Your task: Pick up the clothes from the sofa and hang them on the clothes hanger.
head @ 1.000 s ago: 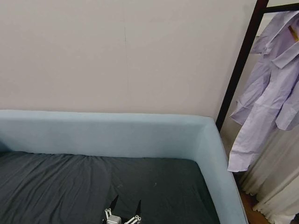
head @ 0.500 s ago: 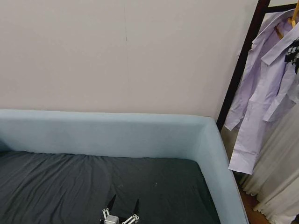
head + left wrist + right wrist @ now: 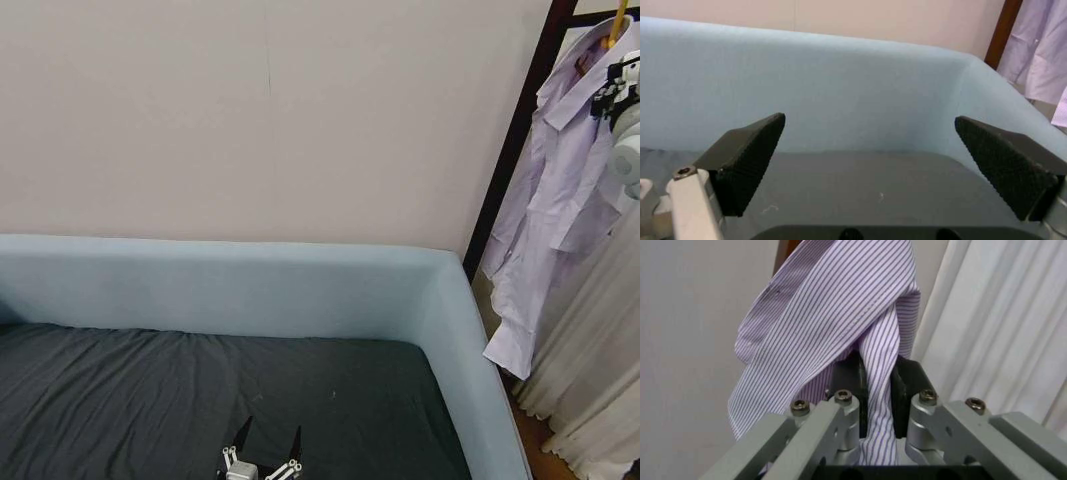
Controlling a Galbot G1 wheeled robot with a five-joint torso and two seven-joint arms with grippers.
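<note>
A purple striped shirt (image 3: 560, 200) hangs on a wooden hanger (image 3: 618, 25) beside the dark rack post (image 3: 510, 140) at the right. My right gripper (image 3: 615, 85) is up by the shirt's collar; in the right wrist view its fingers (image 3: 877, 390) are shut on a fold of the striped shirt (image 3: 833, 325). My left gripper (image 3: 268, 445) hovers low over the sofa's dark seat (image 3: 150, 400), open with nothing between its pads (image 3: 747, 165).
The light blue sofa back (image 3: 220, 290) and arm (image 3: 470, 380) run below a plain wall. White curtains (image 3: 600, 350) hang behind the rack at the right. A strip of wooden floor (image 3: 535, 435) shows beside the sofa arm.
The shirt has risen and shifted left against the rack post; the hanger hook now shows at the top. My right gripper has come into the head view by the collar. The left gripper stays put.
</note>
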